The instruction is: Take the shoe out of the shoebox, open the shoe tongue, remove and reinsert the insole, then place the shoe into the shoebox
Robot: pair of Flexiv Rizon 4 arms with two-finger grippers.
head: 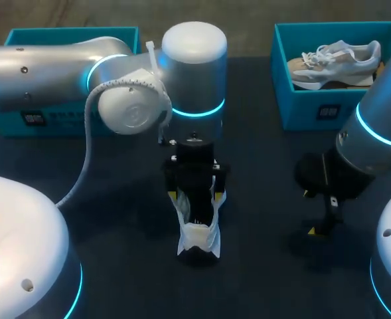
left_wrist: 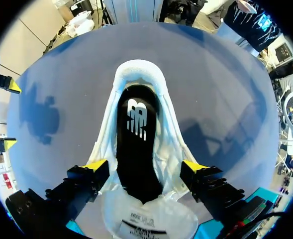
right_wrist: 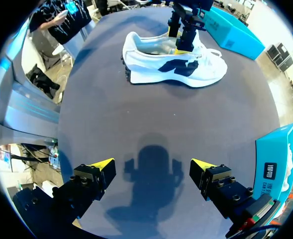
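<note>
A white shoe with dark side marks stands on the dark table at the centre. In the left wrist view its tongue is folded back toward the gripper, and the black insole lies inside the shoe. My left gripper hangs over the shoe's opening, and in its own view the gripper is open with one yellow tip on each side of the shoe. My right gripper is open and empty over bare table to the right. From the right gripper, the shoe lies well ahead.
A teal shoebox at the back right holds a second, grey-and-white shoe. Another teal shoebox sits at the back left, partly behind my left arm. Bare table lies between the two grippers.
</note>
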